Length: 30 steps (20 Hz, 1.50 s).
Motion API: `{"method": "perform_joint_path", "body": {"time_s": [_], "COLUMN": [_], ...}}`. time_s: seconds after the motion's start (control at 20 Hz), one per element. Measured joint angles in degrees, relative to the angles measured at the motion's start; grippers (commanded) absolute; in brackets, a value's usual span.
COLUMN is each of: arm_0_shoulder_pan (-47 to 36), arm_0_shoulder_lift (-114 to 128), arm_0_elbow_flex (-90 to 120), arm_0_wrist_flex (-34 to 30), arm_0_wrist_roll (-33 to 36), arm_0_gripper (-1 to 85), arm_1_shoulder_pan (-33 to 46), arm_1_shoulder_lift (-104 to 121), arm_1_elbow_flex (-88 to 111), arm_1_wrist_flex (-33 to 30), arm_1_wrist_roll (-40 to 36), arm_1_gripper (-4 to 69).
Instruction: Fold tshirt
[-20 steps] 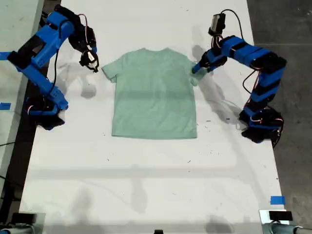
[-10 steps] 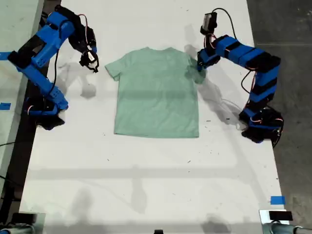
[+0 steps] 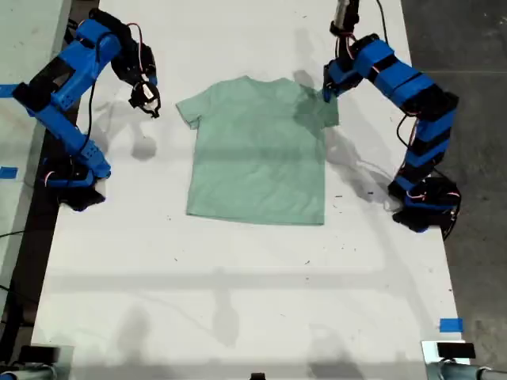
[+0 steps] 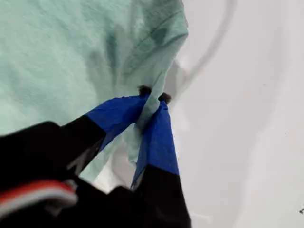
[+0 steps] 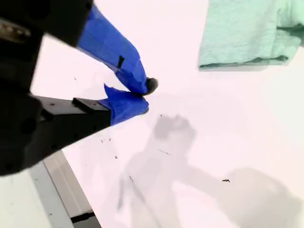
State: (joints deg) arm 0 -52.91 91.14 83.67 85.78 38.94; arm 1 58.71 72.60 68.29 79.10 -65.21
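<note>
In the exterior view the tshirt (image 3: pixel 257 154) lies mostly flat on the white table (image 3: pixel 238 277), toward the far half and roughly centred between the two blue arms, neck pointing away from the camera. The sleeve on the exterior view's right is bunched up and lifted off the table, and my first pincer (image 3: pixel 326 89) has it pinched right at that corner, so the cloth there is dark with wrinkles and shadow. My second pincer (image 3: pixel 146 99) hangs over bare table at the exterior view's left, near the other sleeve but not touching it, with its shadow falling on the table just below. There's a bit of blue tape (image 3: pixel 450 324) near the table edge at the exterior view's lower right. First wrist view: the blue-taped fingers (image 4: pixel 159 137) of my first pincer (image 4: pixel 152 95) are pressed together with a fold of the mint cloth of the tshirt (image 4: pixel 61 57) squeezed between them, the sleeve hem draping around the tips and white table (image 4: pixel 247 118) beside it. Second wrist view: my second pincer (image 5: pixel 145 97) sits above the table (image 5: pixel 213 142) with its tips nearly together and nothing between them, and a sleeve edge of the tshirt (image 5: pixel 247 31) lies flat well apart from it
</note>
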Motion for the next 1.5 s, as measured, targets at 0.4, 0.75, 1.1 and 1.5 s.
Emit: {"method": "perform_joint_path", "body": {"time_s": [0.4,0.75,1.1,1.5], "arm_0_shoulder_pan": [0.0,0.09,0.35,1.41], "arm_0_shoulder_lift": [-0.26,-0.53,-0.53,-0.53], "arm_0_elbow_flex": [0.0,0.0,0.0,0.0], "arm_0_wrist_flex": [0.0,0.0,0.88,1.58], "arm_0_wrist_roll": [-0.09,-0.09,-0.18,-0.09], "arm_0_gripper": [0.0,0.0,0.0,2.1], "arm_1_shoulder_pan": [-14.59,-23.73,-25.49,-25.14], "arm_1_shoulder_lift": [1.76,-9.4,-22.5,0.44], "arm_1_elbow_flex": [-10.2,-10.2,-14.5,-13.71], "arm_1_wrist_flex": [0.44,-17.31,-20.39,-4.66], "arm_1_wrist_roll": [17.23,24.52,27.51,23.64], "arm_1_gripper": [-1.5,-1.5,28.2,14.7]}}
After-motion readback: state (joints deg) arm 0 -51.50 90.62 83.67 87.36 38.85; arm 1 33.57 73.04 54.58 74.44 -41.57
